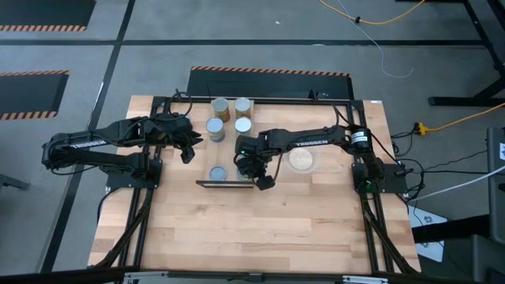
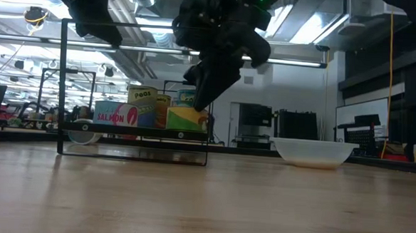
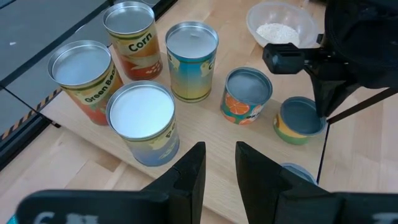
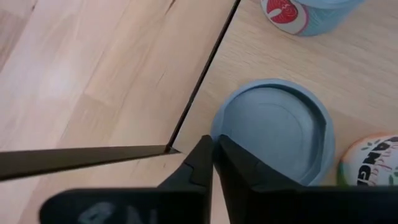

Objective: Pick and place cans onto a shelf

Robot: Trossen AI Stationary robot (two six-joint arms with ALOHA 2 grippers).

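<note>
Several cans stand upright on the light-wood shelf board (image 1: 229, 146), which has a thin black frame (image 2: 131, 157). Four taller cans (image 3: 140, 121) stand at the far side. A short orange-labelled can (image 3: 247, 94) and a short blue-topped can (image 4: 273, 130) with a yellow-green side (image 2: 186, 119) stand nearer. A salmon can (image 4: 305, 12) stands beside them. My right gripper (image 4: 214, 155) is shut, pointing down at the blue-topped can's rim by the shelf's corner. My left gripper (image 3: 217, 163) is open and empty, above the shelf's left part (image 1: 189, 154). My right gripper's shut fingertips (image 4: 227, 152) point down at the rim (image 4: 219, 127) of the short blue-topped can, on the side toward the shelf's frame. The can stands on the shelf board. I cannot tell whether the fingertips touch it.
A clear bowl with pale contents (image 1: 302, 160) stands on the table right of the shelf, under my right arm. The shelf's tall black frame (image 2: 61, 87) rises above the board. The wooden table (image 1: 252, 229) runs on toward the near edge.
</note>
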